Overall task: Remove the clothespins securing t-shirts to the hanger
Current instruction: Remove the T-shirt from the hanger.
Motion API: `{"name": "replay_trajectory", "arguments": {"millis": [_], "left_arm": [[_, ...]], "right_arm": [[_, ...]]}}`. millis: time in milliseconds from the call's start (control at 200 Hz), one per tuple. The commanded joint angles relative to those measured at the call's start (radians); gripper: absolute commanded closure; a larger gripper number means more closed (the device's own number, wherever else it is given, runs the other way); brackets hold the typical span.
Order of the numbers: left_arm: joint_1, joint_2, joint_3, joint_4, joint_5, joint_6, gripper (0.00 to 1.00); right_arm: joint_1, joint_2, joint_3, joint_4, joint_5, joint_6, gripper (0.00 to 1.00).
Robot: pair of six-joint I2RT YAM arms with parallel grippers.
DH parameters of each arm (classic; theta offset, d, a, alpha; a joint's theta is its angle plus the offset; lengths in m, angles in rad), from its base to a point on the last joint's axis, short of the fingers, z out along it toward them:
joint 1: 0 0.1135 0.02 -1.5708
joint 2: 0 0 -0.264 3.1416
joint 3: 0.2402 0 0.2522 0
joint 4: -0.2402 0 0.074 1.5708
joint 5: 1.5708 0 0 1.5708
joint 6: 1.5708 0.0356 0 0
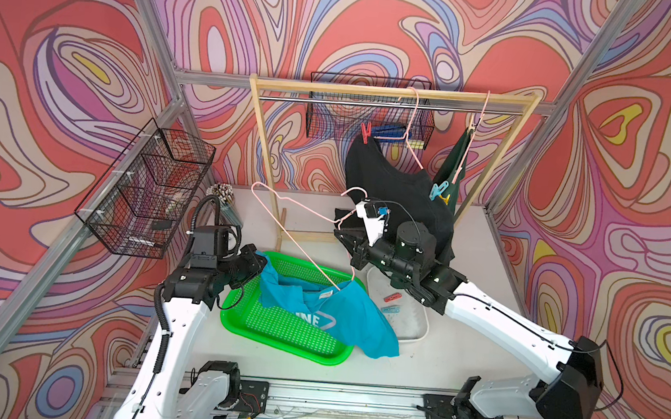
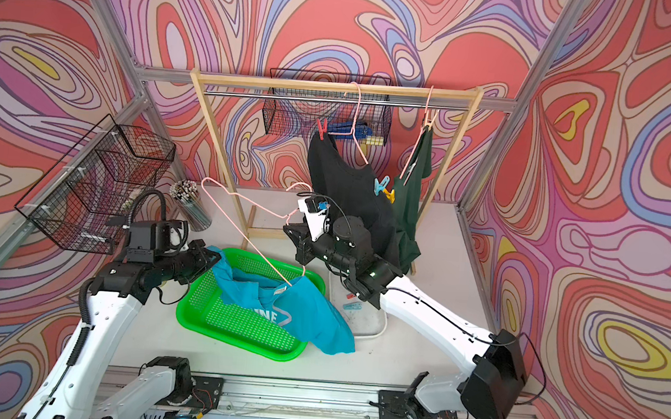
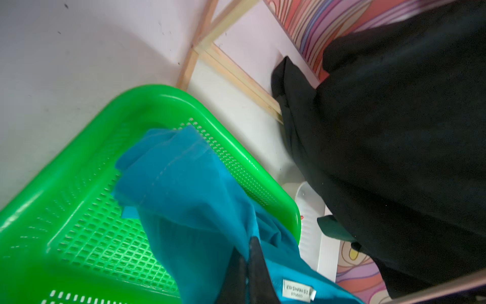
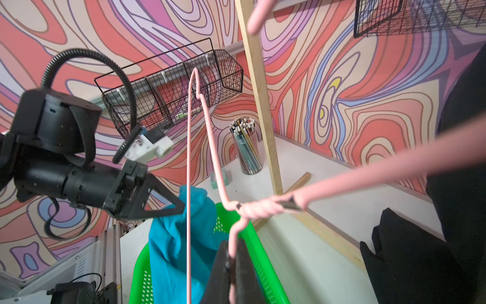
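My left gripper (image 3: 248, 250) is shut on a fold of the turquoise t-shirt (image 1: 340, 323), which lies half in the green basket (image 1: 232, 322). My right gripper (image 4: 232, 252) is shut on the pink hanger (image 4: 265, 205) just below its twisted neck, holding it above the basket. The black t-shirt (image 1: 393, 190) hangs on the rack with a red clothespin (image 1: 366, 132) at one shoulder. A light blue clothespin (image 1: 438, 189) and a yellow clothespin (image 1: 445, 198) sit between it and the dark green t-shirt (image 1: 456, 163).
A white tray (image 1: 418, 337) beside the basket holds a red pin (image 1: 392, 297) and a light blue pin (image 1: 390, 308). The wooden rack (image 1: 377, 92) stands at the back with a wire basket (image 1: 371, 110) behind it. Another wire basket (image 1: 149, 190) and a pencil cup (image 1: 223, 196) are at the left.
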Motion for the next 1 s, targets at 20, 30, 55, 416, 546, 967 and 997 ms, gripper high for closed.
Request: {"name": "replay_trajectory", "arguments": {"millis": [20, 30, 55, 416, 546, 967, 997], "left_arm": [[-0.085, -0.007, -0.047, 0.052, -0.023, -0.042, 1.00], [-0.091, -0.007, -0.051, 0.054, -0.026, -0.044, 1.00], [-0.108, -0.006, -0.060, 0.060, -0.032, -0.049, 1.00], [-0.275, 0.019, -0.211, 0.196, -0.078, -0.122, 1.00], [-0.313, 0.019, -0.246, 0.236, -0.104, -0.135, 1.00], [-0.340, -0.026, -0.278, 0.232, -0.175, -0.114, 0.49], [-0.340, -0.028, -0.278, 0.230, -0.174, -0.114, 0.45]], "right_arm": [[-0.003, 0.008, 0.056, 0.022, 0.022, -0.015, 1.00], [-0.003, 0.008, 0.059, 0.020, 0.022, -0.016, 1.00], [-0.004, 0.007, 0.065, 0.012, 0.029, -0.019, 1.00], [-0.004, -0.043, 0.028, 0.081, 0.119, 0.000, 1.00], [-0.004, -0.041, 0.006, 0.139, 0.131, 0.020, 1.00], [-0.004, 0.029, 0.027, 0.276, 0.120, 0.051, 1.00], [-0.004, 0.033, 0.026, 0.289, 0.119, 0.059, 1.00]]}}
